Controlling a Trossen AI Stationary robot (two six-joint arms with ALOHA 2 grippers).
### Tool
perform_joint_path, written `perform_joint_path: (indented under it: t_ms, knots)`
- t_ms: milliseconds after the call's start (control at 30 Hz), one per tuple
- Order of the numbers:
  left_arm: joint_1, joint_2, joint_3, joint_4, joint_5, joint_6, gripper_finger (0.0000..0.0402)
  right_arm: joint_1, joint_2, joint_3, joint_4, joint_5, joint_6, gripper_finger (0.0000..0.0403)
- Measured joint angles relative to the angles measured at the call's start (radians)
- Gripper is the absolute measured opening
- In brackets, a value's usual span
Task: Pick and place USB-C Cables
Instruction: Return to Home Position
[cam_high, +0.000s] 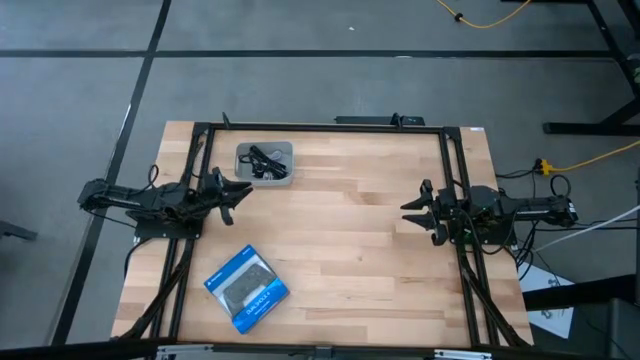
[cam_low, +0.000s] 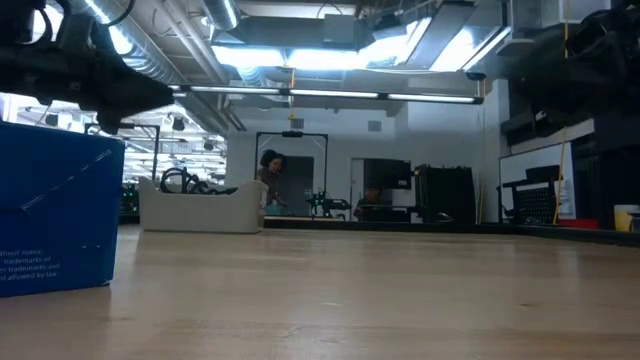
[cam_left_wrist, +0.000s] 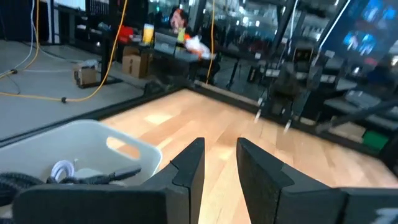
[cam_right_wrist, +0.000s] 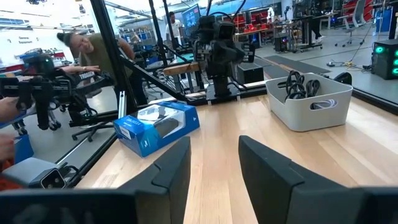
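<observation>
A small grey bin (cam_high: 264, 164) stands on the table near its far edge, left of centre. The USB-C cables (cam_high: 263, 160) lie inside it: black coils and a whitish one (cam_left_wrist: 62, 169). The right wrist view shows the bin (cam_right_wrist: 309, 101) with black cable loops (cam_right_wrist: 298, 84) sticking above its rim. My left gripper (cam_high: 240, 194) hovers open just near-left of the bin, holding nothing. My right gripper (cam_high: 412, 212) waits open over the table's right side, also holding nothing.
A blue-and-black flat box (cam_high: 246, 288) lies on the table near its near-left corner, also seen in the low view (cam_low: 55, 215). A black frame (cam_high: 320, 127) edges the table. A yellow cable (cam_high: 590, 155) runs on the floor. A person (cam_right_wrist: 87, 50) stands beyond the table.
</observation>
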Motion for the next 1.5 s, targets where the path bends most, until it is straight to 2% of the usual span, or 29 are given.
perform_joint_path:
  t_ms: [67,300,433,633,833,1000,1267,1500]
  knots:
    - [0.0,-0.034,0.0,0.005,0.0,0.0,0.0086,0.0,0.0,0.0,0.0,0.0,0.0,0.014]
    - [0.0,-0.031,0.0,0.029,0.003,0.009,0.0086,0.0,0.0,0.0,0.0,-0.002,0.0,0.014]
    - [-0.002,-0.031,0.0,-0.001,0.026,0.184,0.0086,0.0,0.0,0.0,0.0,-0.001,0.0,0.014]
    - [-0.003,-0.031,0.0,-0.026,0.295,0.441,0.0086,0.0,0.0,0.0,-0.001,-0.001,0.0,0.014]
    - [0.008,-0.031,0.001,-0.065,0.526,0.461,0.0086,0.0,0.0,0.0,-0.001,-0.001,0.0,0.014]
    - [0.044,-0.031,0.001,-0.065,0.511,0.265,0.0086,0.0,0.0,0.0,-0.001,0.0,0.0,0.014]
    - [0.104,-0.031,0.001,-0.064,0.519,0.288,0.0086,0.0,0.0,0.0,-0.001,0.0,0.0,0.014]
    - [0.108,-0.031,0.001,-0.063,0.512,0.288,0.0086,0.0,0.0,0.0,-0.001,0.0,0.0,0.014]
